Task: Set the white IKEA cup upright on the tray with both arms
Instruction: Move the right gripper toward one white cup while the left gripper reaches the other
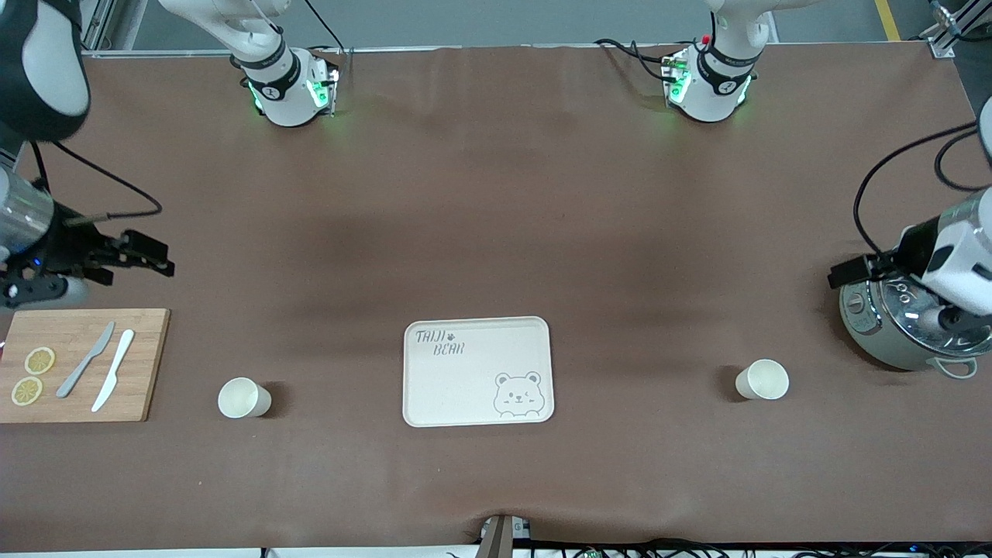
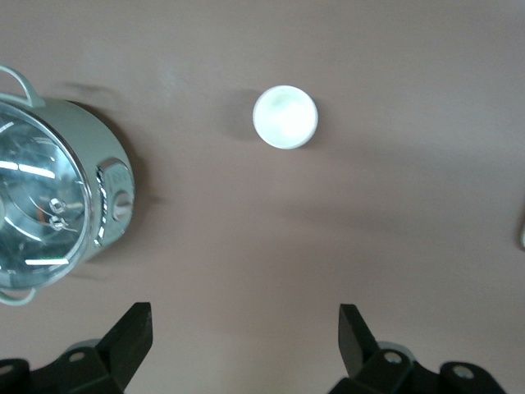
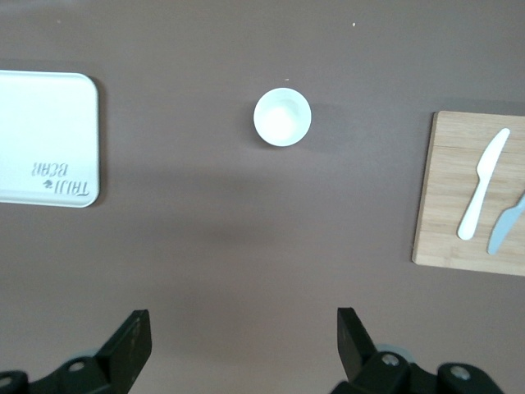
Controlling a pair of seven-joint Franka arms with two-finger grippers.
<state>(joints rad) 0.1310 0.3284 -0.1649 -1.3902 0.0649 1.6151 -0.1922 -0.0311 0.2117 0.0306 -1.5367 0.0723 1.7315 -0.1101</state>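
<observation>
The cream tray (image 1: 465,387) lies in the middle of the table, toward the front camera, with nothing on it. One white cup (image 1: 244,397) stands upright between the tray and the right arm's end. Another white cup (image 1: 762,380) stands upright toward the left arm's end. My right gripper (image 1: 155,258) hangs open and empty above the table by the cutting board; its wrist view shows its cup (image 3: 282,117) and the tray (image 3: 41,115). My left gripper (image 1: 841,275) hangs open and empty beside the pot; the other cup (image 2: 285,116) shows in its wrist view.
A wooden cutting board (image 1: 139,364) at the right arm's end holds two lemon slices (image 1: 32,376), a grey knife (image 1: 85,360) and a white knife (image 1: 113,370). A pot with a glass lid (image 1: 907,322) stands at the left arm's end.
</observation>
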